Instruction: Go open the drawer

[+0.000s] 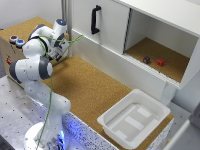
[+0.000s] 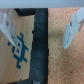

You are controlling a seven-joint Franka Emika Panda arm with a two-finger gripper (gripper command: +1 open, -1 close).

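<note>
The drawer (image 1: pixel 117 67) is a long, low white front panel with a raised top lip. It runs along the foot of the white cabinet, under the tall door and the open compartment. It does not show in the wrist view. My gripper (image 1: pixel 62 51) hangs over the cork tabletop's far left end, well to the exterior view's left of the drawer and apart from it. In the wrist view the gripper (image 2: pixel 39 27) is open and empty, its two pale fingers (image 2: pixel 72 27) spread wide. Under it lie a wooden box face with a blue print (image 2: pixel 19 50), a dark strip (image 2: pixel 40 45) and cork (image 2: pixel 65 60).
A tall white door with a black handle (image 1: pixel 95 20) stands above the drawer. The open compartment holds a red cube (image 1: pixel 160 62) and a dark object (image 1: pixel 146 59). A white plastic tub (image 1: pixel 132 117) sits on the cork. A wooden box with buttons (image 1: pixel 16 41) is at the left.
</note>
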